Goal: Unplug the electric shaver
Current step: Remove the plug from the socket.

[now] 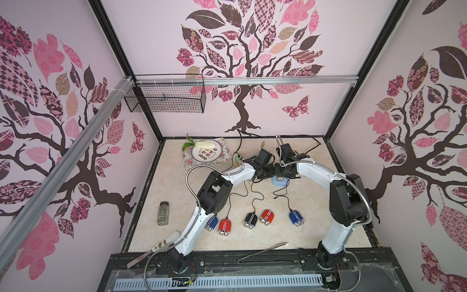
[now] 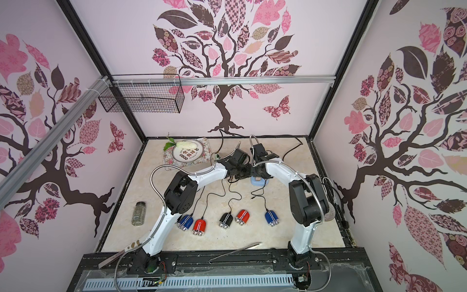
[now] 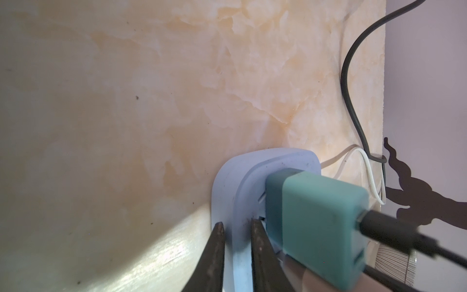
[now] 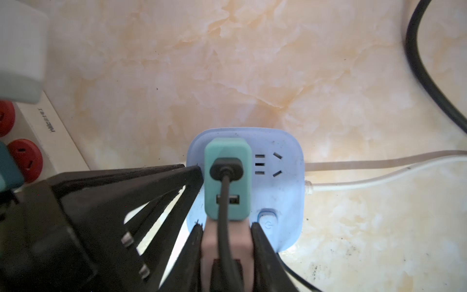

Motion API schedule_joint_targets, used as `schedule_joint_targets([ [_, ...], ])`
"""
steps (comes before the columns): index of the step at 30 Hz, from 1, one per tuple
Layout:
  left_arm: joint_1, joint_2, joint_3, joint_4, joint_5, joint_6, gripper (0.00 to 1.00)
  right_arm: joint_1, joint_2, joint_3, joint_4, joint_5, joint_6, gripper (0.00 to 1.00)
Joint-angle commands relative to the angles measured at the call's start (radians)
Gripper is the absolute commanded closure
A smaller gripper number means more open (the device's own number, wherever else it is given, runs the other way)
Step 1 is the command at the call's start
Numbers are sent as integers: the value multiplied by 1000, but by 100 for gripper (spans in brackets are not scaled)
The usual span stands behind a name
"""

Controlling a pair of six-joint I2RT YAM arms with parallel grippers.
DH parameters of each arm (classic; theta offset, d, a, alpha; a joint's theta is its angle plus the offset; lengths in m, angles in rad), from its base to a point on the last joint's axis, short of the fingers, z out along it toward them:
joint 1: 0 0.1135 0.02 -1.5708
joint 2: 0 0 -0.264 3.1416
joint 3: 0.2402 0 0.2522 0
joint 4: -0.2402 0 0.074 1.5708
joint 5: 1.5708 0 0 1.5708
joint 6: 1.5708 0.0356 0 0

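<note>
Several small electric shavers lie in a row at the front, among them a red one [image 1: 225,226], a black one [image 1: 250,219] and a blue one [image 1: 296,218], with thin black cables running back. Both arms meet over a light blue socket cube [image 1: 279,181] [image 4: 283,192]. A teal adapter [image 4: 227,161] [image 3: 316,215] and a pink adapter [image 4: 209,242] sit plugged into it, each with a black cable. My right gripper [image 4: 227,227] is shut on the pink adapter's sides. My left gripper [image 3: 237,225] is shut on the cube's rim. I cannot tell which shaver the pink adapter's cable feeds.
A white power strip [image 4: 50,131] with red outlets lies beside the cube. The cube's white cord [image 4: 379,177] runs off toward the right wall and a thick black cable [image 4: 424,75] toward the back wall. A plate on a floral tray [image 1: 222,154], a spice jar [image 1: 163,213], a knife [image 1: 151,250] and metal tongs [image 1: 262,250] also lie about.
</note>
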Motion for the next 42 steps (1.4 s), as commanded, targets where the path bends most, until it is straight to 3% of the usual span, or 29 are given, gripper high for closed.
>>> schedule_joint_targets([
  [1, -15, 69, -61, -119, -20, -2, 80, 1, -7, 41, 0, -12, 12, 82],
  [10, -15, 69, -46, -119, -20, -3, 80, 2, -47, 27, -21, -7, 11, 82],
  [42, 11, 7, 58, -162, -4, 30, 78, 15, -408, -78, -151, -58, 60, 82],
])
